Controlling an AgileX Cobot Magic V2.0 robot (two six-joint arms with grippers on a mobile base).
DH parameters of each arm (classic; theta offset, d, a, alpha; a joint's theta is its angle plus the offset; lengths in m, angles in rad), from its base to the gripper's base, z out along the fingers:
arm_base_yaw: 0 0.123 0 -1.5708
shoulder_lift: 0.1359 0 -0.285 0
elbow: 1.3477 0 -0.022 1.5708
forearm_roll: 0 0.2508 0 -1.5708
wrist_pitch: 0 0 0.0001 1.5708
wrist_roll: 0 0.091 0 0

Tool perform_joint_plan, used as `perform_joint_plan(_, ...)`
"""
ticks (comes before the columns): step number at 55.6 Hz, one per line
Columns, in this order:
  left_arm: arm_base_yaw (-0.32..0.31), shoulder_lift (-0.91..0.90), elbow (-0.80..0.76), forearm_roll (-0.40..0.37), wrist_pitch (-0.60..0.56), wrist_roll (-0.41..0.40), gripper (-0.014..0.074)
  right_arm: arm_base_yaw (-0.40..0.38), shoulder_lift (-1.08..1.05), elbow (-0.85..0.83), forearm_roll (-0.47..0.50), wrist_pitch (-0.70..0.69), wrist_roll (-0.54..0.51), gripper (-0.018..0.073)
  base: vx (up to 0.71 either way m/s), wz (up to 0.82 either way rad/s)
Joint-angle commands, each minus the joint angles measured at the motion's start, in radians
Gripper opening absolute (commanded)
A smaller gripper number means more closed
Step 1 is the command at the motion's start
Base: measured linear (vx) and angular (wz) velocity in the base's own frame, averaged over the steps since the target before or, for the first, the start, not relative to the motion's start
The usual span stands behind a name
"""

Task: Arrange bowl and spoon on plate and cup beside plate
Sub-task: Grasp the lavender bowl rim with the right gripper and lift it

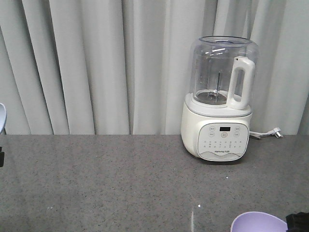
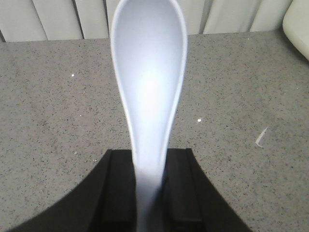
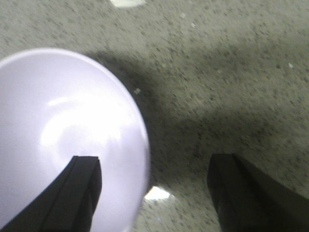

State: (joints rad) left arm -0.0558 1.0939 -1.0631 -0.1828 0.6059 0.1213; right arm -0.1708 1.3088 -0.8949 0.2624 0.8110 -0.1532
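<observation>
left jaws clamped on the spoon (image 2: 148, 87) handle, scoop held out above the surface (image 2: 48, 96). right jaws apart, straddling the bowl (image 3: 58, 125) rim, one finger inside and one outside, not gripping. the bowl is at the front right, nearer than the blender (image 1: 219, 96). plate and cup are out of view, so all three placements look still to do.

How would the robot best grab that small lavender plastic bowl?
Probably by its thin rim, coming from above: the small round lavender plastic bowl sits upright, mouth open, so one finger can go inside and one outside the wall. The open right tool straddles that rim.
</observation>
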Motion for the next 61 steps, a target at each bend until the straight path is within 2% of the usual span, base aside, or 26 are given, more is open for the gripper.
perform_joint_plan(1,-0.001,-0.021,-0.028,-0.018,-0.069,0.001,0.0000,-0.005,-0.006,-0.024,0.070,-0.079,-0.040,0.0508,0.00,0.00)
perform_joint_plan(11,-0.001,-0.021,-0.028,-0.018,-0.069,0.001,0.0000,-0.005,0.069,-0.024,0.141,-0.109,-0.082,0.0503,0.00,0.00)
perform_joint_plan(19,-0.001,-0.021,-0.028,-0.018,-0.069,0.001,0.0000,-0.005,0.140,-0.024,0.132,-0.118,-0.091,0.0442,0.00,0.00)
perform_joint_plan(26,-0.001,-0.021,-0.028,-0.018,-0.069,0.001,0.0000,-0.005,0.165,-0.024,0.132,-0.121,-0.106,0.0272,0.00,0.00)
perform_joint_plan(34,-0.001,-0.017,-0.028,-0.018,-0.069,0.001,0.0000,-0.005,0.164,-0.024,0.132,-0.125,-0.129,-0.0017,0.00,0.00)
perform_joint_plan(47,-0.001,-0.020,-0.028,-0.019,-0.090,0.027,0.0000,-0.005,0.121,-0.024,0.128,-0.109,-0.173,-0.0011,0.00,0.00)
perform_joint_plan(61,-0.001,-0.070,0.014,-0.019,-0.140,0.067,0.0000,-0.004,-0.125,-0.024,0.198,-0.163,-0.238,-0.0010,0.00,0.00)
